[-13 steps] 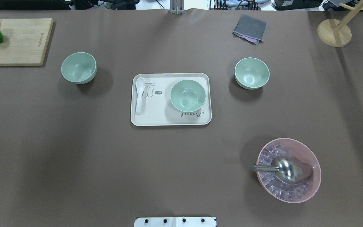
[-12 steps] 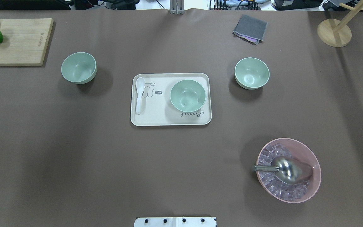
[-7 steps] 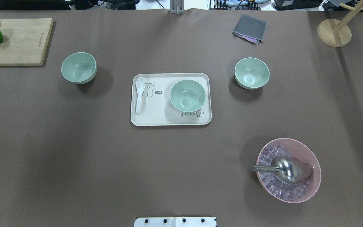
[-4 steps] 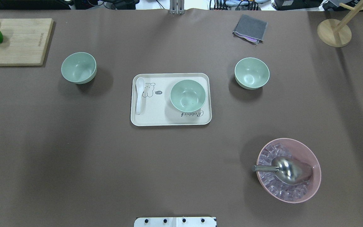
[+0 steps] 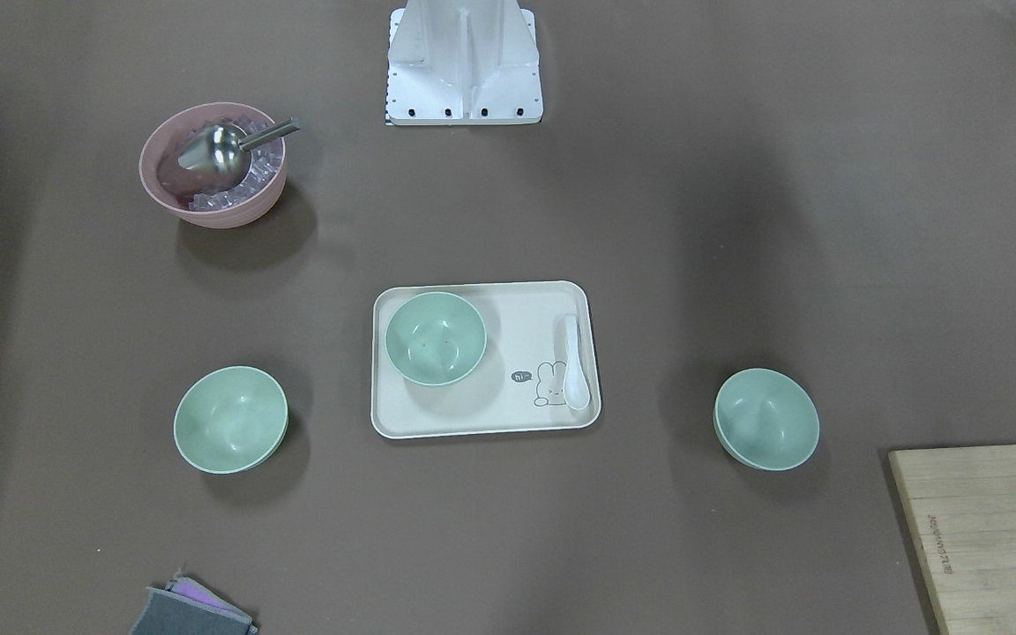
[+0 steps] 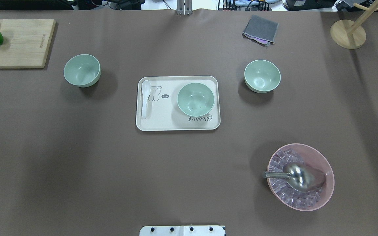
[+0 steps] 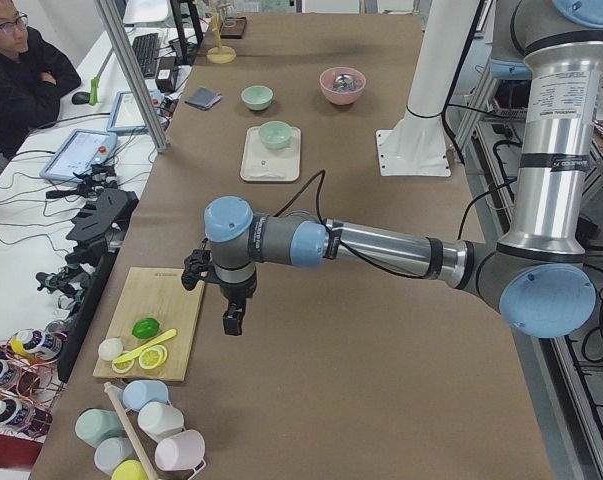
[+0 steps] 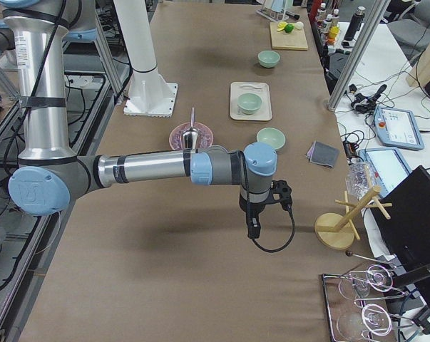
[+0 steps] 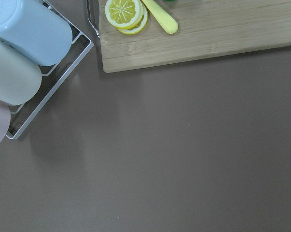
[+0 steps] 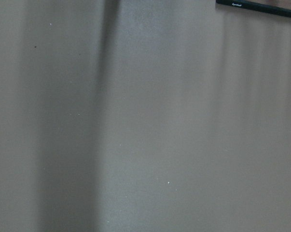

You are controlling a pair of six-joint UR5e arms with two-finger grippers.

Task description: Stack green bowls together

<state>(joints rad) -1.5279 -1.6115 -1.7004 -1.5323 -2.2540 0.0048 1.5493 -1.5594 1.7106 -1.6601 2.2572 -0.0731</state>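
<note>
Green bowls [image 6: 195, 99] well apart from left claw [image 7: 233, 322], right claw [image 8: 252, 229]; both empty, whether open or closed apparently indiscernible

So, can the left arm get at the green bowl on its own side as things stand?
Probably yes: that green bowl sits alone on bare table, and the left gripper hovers beside the cutting board, with nothing visibly between.

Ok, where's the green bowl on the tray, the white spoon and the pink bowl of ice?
green bowl on the tray [image 6: 195, 99], overhead view, inner bottom.
white spoon [image 6: 145, 102], overhead view, handle.
pink bowl [image 6: 322, 159], overhead view, bare inner wall.
</note>
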